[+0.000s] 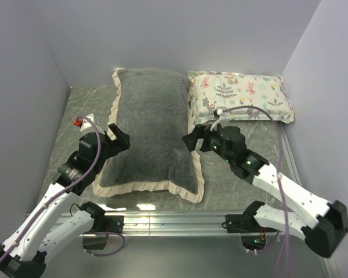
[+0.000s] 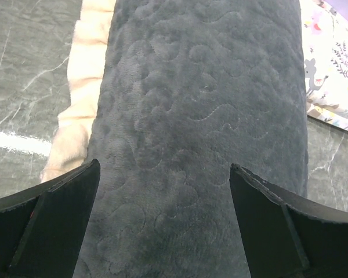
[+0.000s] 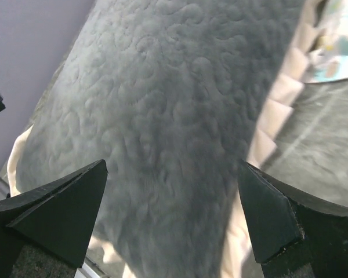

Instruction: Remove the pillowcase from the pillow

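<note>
Top external, pillowcase (image 1: 151, 130) between spread fingers (image 1: 189, 141)

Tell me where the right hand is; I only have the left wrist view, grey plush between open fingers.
Observer: The right hand hovers open at the right edge of the pillowcase, opposite the left hand.
Operator: Any white pillow showing?
Observer: None in any view; the top view shows the case plump, with cream border along its near end.
Operator: And the print at my right edge?
Observer: A small animal-print pillow, lying beside the pillowcase's far right corner.
</note>
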You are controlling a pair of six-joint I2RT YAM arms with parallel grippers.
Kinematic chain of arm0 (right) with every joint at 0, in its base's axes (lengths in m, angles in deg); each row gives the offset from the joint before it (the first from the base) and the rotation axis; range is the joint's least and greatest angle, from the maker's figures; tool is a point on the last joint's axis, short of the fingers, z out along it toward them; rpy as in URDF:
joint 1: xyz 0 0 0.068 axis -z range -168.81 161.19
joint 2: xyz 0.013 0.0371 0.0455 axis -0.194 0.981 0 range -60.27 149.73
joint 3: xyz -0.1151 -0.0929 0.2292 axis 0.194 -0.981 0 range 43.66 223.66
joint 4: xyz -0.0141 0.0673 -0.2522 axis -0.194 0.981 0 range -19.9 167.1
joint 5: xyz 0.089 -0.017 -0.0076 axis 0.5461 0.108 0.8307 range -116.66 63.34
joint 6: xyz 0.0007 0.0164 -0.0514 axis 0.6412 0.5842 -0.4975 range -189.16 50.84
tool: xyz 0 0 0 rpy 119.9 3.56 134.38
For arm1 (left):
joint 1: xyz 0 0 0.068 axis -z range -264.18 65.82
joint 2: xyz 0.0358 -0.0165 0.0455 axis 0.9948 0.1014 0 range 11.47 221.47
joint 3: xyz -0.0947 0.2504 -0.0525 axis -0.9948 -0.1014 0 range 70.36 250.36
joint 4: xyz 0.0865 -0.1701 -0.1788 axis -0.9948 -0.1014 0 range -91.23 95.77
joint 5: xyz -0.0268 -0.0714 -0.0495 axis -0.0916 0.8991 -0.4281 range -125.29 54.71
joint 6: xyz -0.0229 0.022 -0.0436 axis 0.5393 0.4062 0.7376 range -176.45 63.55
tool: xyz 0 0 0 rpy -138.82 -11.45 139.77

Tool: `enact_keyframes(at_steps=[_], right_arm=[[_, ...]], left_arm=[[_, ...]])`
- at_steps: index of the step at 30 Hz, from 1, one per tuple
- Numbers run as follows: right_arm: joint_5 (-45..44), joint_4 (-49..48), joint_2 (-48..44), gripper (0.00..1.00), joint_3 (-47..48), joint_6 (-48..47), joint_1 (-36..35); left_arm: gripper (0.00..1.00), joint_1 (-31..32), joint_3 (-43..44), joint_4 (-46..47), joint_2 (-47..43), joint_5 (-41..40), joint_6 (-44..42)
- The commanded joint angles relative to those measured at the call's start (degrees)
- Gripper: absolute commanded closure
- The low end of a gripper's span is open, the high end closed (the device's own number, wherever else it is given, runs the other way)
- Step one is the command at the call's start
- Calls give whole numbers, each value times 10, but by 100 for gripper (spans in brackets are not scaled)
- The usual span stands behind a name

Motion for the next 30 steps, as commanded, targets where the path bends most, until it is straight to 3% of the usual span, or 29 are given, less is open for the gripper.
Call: enact_keyframes(at_steps=[1,8,13,16,18,21,24,27,28,29,30], right_arm=[[91,-70,78,0,39,8,20],[166,-113,209,0,83,43,64],[159,-137,189,0,35,47,48],[81,-106,151,0,12,23,24],[-3,-87,109,0,5,4,-28],[-53,-66,89,0,7,-24,-89],[-80,-64,104,0,8,-35,-116],[-105,-73,122,0,7,-50,-152],[-137,-71,136,0,10,-56,-163],[-151,-65,145,0,22,-56,-168],[-168,-50,156,0,29,-56,-173]], left_arm=[[1,-2,5,17,7,-11,13],[1,-1,-34,49,20,11,30],[1,-1,-72,66,28,28,41],[1,-1,-92,73,27,32,44],[1,-1,-105,79,26,35,45],[1,-1,-125,88,28,43,48],[17,-1,-142,102,25,62,55],[64,-1,-142,107,19,77,54],[86,-1,-139,105,17,80,52],[99,-1,-132,105,15,85,48],[100,-1,-127,99,10,89,46]])
